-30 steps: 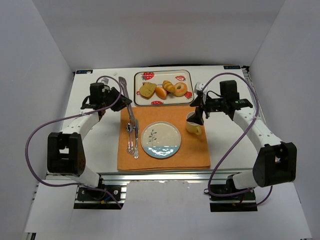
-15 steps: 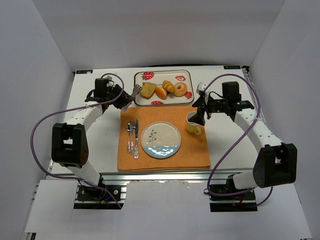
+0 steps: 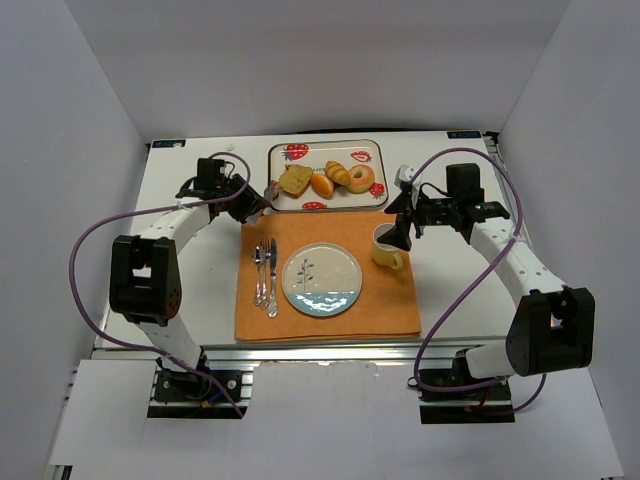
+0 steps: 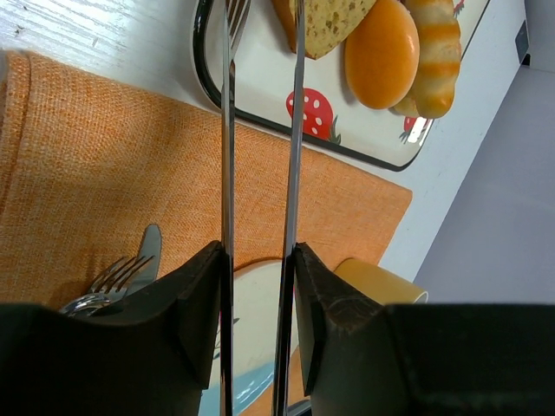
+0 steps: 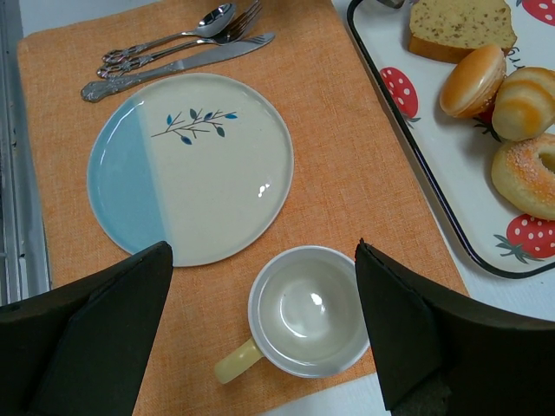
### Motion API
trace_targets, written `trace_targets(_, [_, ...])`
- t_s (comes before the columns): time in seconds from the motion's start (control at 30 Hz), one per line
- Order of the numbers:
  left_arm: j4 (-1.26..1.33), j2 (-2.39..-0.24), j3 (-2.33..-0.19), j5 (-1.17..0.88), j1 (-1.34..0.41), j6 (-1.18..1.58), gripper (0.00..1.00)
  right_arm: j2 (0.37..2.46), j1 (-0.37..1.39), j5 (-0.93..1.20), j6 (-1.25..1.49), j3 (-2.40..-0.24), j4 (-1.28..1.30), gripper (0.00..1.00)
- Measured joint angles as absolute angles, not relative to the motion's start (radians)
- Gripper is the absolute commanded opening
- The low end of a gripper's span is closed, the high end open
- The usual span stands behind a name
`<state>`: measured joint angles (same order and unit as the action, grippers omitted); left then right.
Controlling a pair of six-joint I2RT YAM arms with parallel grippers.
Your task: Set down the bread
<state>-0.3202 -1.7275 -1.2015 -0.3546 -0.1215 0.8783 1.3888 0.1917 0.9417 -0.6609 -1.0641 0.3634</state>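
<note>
Several breads lie on the strawberry tray (image 3: 325, 146): a slice (image 3: 295, 180), a round bun (image 3: 321, 184), a striped roll (image 3: 340, 175) and a sugared ring (image 3: 361, 178). My left gripper (image 3: 247, 203) is shut on metal tongs (image 4: 227, 130), whose two arms run between the jaws (image 4: 258, 251) with a gap between them. The tongs' tips reach the tray's front-left corner beside the slice (image 4: 334, 17); they grip no bread. The empty plate (image 3: 321, 281) sits on the orange placemat (image 3: 390, 310). My right gripper (image 5: 263, 247) hangs open over the yellow mug (image 5: 308, 312).
A knife, fork and spoon (image 3: 265, 275) lie left of the plate on the placemat. The mug (image 3: 386, 247) stands at the mat's right edge, below my right gripper (image 3: 400, 225). White enclosure walls surround the table.
My left arm has swung the tongs from over the mat's left edge up to the tray's front-left corner. The tongs' arms have spread a little. The right arm has barely moved.
</note>
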Motion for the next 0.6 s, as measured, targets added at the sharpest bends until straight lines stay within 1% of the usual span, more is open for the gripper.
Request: trace_targets(0.6, [-0.268, -1.792, -1.208, -0.403, -0.134, 0.935, 0.47, 1.388, 0.183, 0.945, -0.661, -1.05, 0.361, 0.89])
